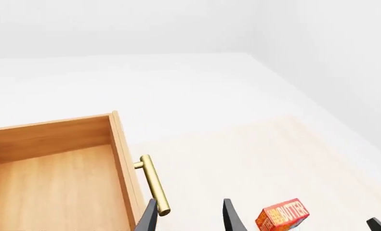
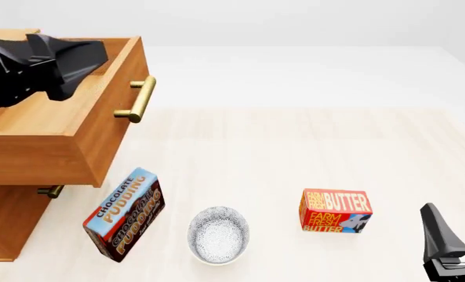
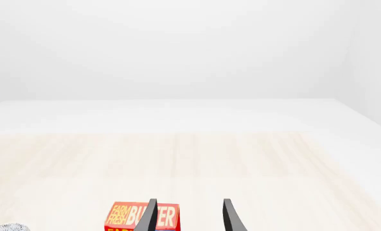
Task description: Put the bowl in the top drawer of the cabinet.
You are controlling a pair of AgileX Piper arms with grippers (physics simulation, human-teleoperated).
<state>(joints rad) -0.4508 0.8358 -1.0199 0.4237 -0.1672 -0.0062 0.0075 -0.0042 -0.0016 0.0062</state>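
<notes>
The bowl (image 2: 218,235), small, white and grey-speckled, stands upright on the table near the front edge, between two food boxes; its rim just shows in the right wrist view (image 3: 7,227). The cabinet (image 2: 4,217) stands at the left with the top drawer (image 2: 60,150) pulled out and nothing showing on the drawer floor (image 1: 49,187). My left arm (image 2: 36,64) hangs above the drawer. Its gripper (image 1: 190,216) is open, one finger close beside the brass handle (image 1: 153,185). My right gripper (image 2: 458,226) is open at the front right, right of the butter box, holding nothing.
A chocolate pudding box (image 2: 124,214) leans just left of the bowl, below the drawer front. A red butter box (image 2: 335,210) stands to the bowl's right, also seen behind the right gripper's fingers (image 3: 142,216). The lower drawer's small handle (image 2: 50,191) sits under the open drawer.
</notes>
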